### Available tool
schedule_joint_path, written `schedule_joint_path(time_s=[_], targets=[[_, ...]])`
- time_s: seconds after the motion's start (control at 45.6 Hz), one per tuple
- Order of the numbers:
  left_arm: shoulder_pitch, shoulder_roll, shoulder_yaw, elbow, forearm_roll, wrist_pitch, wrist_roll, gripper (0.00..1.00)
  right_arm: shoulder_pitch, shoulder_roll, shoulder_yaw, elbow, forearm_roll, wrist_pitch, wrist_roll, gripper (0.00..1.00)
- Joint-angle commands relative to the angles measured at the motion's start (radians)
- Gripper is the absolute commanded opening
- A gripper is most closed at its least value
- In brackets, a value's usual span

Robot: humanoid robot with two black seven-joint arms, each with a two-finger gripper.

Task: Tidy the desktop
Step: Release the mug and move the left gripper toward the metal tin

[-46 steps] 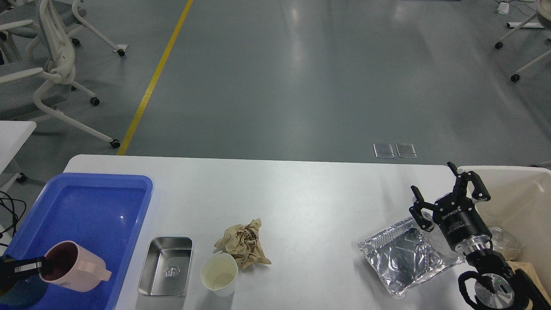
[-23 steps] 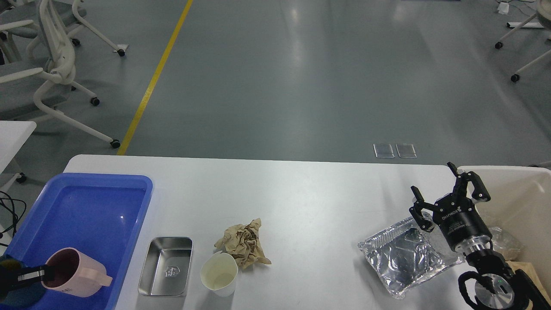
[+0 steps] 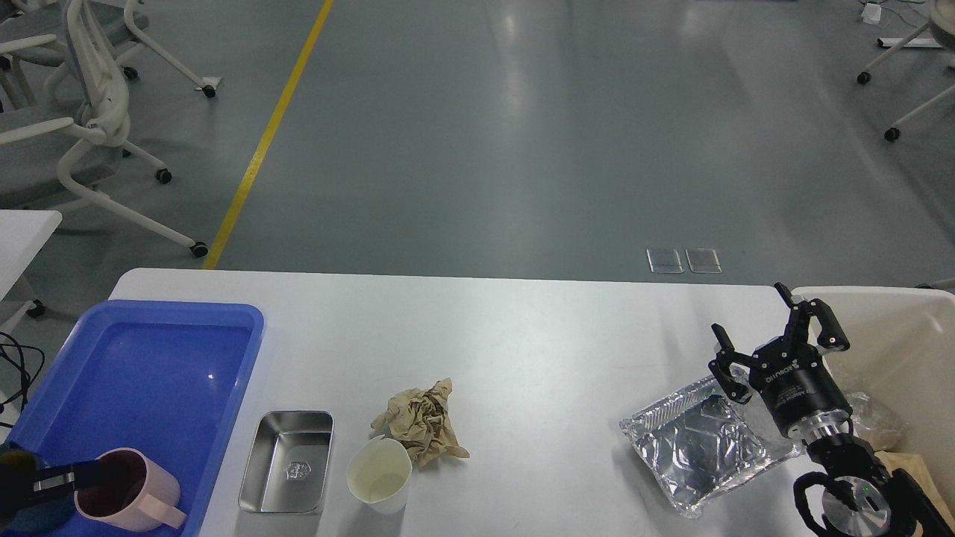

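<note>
The desktop [image 3: 522,335] is a wide white table. On it lie a crumpled brown paper [image 3: 424,421], a white paper cup [image 3: 379,474], a small steel tray [image 3: 289,462] and a foil tray [image 3: 697,441]. My left gripper [image 3: 67,478] is shut on the rim of a pink mug [image 3: 130,498], low inside the blue tray [image 3: 149,388]. My right gripper [image 3: 772,343] is open and empty, just above the foil tray's far right corner.
A beige bin [image 3: 895,358] with crumpled plastic inside stands at the table's right end. A corner of a smaller white table [image 3: 22,231] shows at the left. Office chairs [image 3: 74,127] stand on the grey floor beyond.
My left gripper has lowered the pink mug down and toward the near edge of the blue tray. The right arm has barely moved.
</note>
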Motion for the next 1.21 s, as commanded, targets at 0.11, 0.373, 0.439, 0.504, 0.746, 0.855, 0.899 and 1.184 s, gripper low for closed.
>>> schedule_joint_path(time_s=[0.11, 0.373, 0.439, 0.504, 0.746, 0.855, 0.899, 1.184], targets=[[-0.003, 0.031, -0.081, -0.038, 0.004, 0.026, -0.036, 0.91, 0.004, 0.0, 0.0, 0.002, 0.0, 0.0, 0.0, 1.0], [-0.011, 0.14, -0.153, -0.31, 0.005, 0.133, -0.068, 0.95, 0.007, 0.0, 0.0, 0.002, 0.0, 0.0, 0.0, 1.0], [-0.011, 0.14, -0.162, -0.336, 0.005, 0.138, -0.068, 0.95, 0.006, 0.0, 0.0, 0.002, 0.0, -0.002, 0.0, 1.0], [-0.011, 0.143, -0.164, -0.359, 0.007, 0.141, -0.068, 0.95, 0.006, 0.0, 0.0, 0.002, 0.0, -0.002, -0.001, 1.0], [-0.008, 0.204, -0.165, -0.38, 0.007, 0.219, -0.074, 0.95, 0.007, -0.004, -0.003, 0.002, 0.0, -0.002, -0.001, 1.0], [-0.011, 0.209, -0.194, -0.38, 0.007, 0.234, -0.113, 0.95, 0.012, -0.006, -0.003, 0.002, 0.0, -0.002, -0.001, 1.0], [-0.013, 0.203, -0.203, -0.38, 0.007, 0.234, -0.123, 0.95, 0.012, -0.004, -0.003, 0.002, 0.0, -0.003, -0.001, 1.0], [-0.028, 0.144, -0.208, -0.379, 0.005, 0.228, -0.125, 0.95, 0.007, -0.004, -0.005, 0.002, -0.001, -0.003, -0.001, 1.0]])
